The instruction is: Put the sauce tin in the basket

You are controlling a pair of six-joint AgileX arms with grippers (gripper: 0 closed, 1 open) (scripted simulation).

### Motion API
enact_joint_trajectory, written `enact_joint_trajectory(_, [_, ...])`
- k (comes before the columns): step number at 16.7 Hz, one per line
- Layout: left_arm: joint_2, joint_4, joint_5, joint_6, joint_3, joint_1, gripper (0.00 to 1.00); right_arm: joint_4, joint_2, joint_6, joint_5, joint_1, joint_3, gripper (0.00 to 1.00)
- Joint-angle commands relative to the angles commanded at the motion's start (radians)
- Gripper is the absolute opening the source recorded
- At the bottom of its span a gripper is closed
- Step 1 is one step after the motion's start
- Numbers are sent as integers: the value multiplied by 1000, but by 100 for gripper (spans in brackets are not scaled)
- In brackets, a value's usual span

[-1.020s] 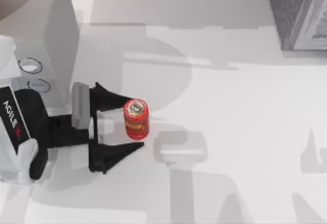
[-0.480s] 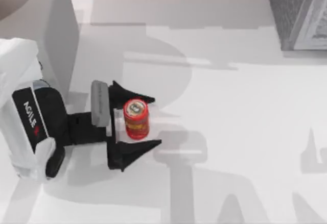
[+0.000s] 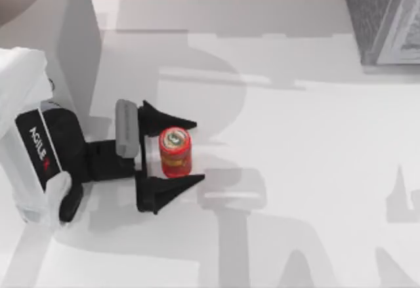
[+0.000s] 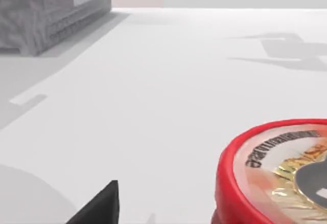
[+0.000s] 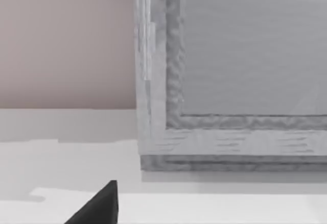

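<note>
The sauce tin [image 3: 175, 151] is a small red can with a silvery round top, standing upright on the white table left of centre. My left gripper [image 3: 197, 152] reaches in from the left and is open, with one dark finger on each side of the tin and a small gap to both. The left wrist view shows the tin's red rim and printed lid [image 4: 276, 178] close up beside one fingertip [image 4: 99, 206]. The grey woven basket [image 3: 384, 19] sits at the table's far right corner. My right gripper [image 5: 102, 203] hangs parked in front of the basket wall [image 5: 230, 81].
A tall white block [image 3: 65, 45] stands at the far left, just behind my left arm. Open white tabletop [image 3: 295, 170] stretches from the tin to the basket, crossed by grey shadows. The basket [image 4: 51, 9] appears far off in the left wrist view.
My left gripper slid right until its fingers straddled the tin, then drew in a little closer on both sides. The tin has stayed in place.
</note>
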Motion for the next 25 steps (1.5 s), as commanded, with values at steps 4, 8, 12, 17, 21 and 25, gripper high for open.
enact_joint_trajectory(4, [0,0,0,0,0,0,62,0,0,0,0,0,0,100])
enact_joint_trajectory(8, [0,0,0,0,0,0,32,0,0,0,0,0,0,100])
enact_joint_trajectory(12, [0,0,0,0,0,0,2,0,0,0,0,0,0,100])
enact_joint_trajectory(17, [0,0,0,0,0,0,0,0,0,0,0,0,0,100])
enact_joint_trajectory(21, [-1,0,1,1,-1,-2,0,0,0,0,0,0,0,100])
enact_joint_trajectory(25, [-39,-55,54,-18,-54,-3,0,0,0,0,0,0,0,100])
